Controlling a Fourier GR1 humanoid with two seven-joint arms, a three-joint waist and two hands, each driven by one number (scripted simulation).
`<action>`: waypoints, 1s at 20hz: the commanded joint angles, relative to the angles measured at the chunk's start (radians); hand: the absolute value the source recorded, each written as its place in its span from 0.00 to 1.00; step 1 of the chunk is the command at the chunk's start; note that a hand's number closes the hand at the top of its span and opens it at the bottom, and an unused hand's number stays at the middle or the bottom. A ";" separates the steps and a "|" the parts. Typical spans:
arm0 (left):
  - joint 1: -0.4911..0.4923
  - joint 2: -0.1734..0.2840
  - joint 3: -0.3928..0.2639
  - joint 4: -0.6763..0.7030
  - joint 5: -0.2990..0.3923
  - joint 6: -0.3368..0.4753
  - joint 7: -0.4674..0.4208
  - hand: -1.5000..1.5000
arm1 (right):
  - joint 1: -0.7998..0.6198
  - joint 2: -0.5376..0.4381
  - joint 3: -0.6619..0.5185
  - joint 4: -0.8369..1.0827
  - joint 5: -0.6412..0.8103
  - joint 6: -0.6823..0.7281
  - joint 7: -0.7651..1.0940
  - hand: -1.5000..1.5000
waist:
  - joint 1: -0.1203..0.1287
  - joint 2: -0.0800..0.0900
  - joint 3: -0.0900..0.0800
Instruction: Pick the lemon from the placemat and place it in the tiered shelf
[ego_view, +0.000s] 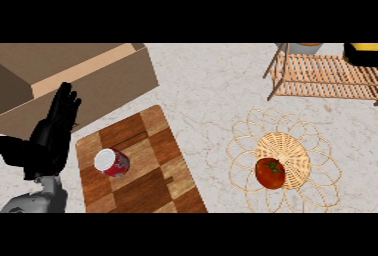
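A red round fruit with a green stem (270, 173), looking like a tomato rather than a lemon, lies on the round wicker placemat (310, 131) at the right of the counter. The wooden tiered shelf (325, 75) stands at the far right, beyond the placemat. My left hand (46, 142) shows at the left edge, open and resting with its fingers pointing up, far from the fruit. My right hand shows in part at the top right edge.
A large cardboard box (81, 75) fills the far left corner behind my left hand. A red and white cup (111, 162) lies on a wooden cutting board (148, 175). The yellow lemon is in my right hand at the top right edge, over the shelf.
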 joint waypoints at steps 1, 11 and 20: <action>-0.016 0.020 0.010 -0.039 0.015 -0.015 0.039 0.50 | -0.100 -0.010 -0.028 0.168 -0.028 -0.014 -0.028 0.00 | 0.009 0.002 0.000; 0.020 -0.032 -0.034 -0.024 -0.046 0.033 -0.001 0.50 | -0.121 -0.080 -0.076 0.302 -0.113 0.072 -0.234 0.00 | 0.000 -0.001 0.000; 0.051 0.005 0.020 0.017 0.011 -0.027 -0.065 0.50 | -0.184 -0.176 -0.169 0.286 -0.228 0.084 -0.168 0.00 | -0.007 -0.004 -0.001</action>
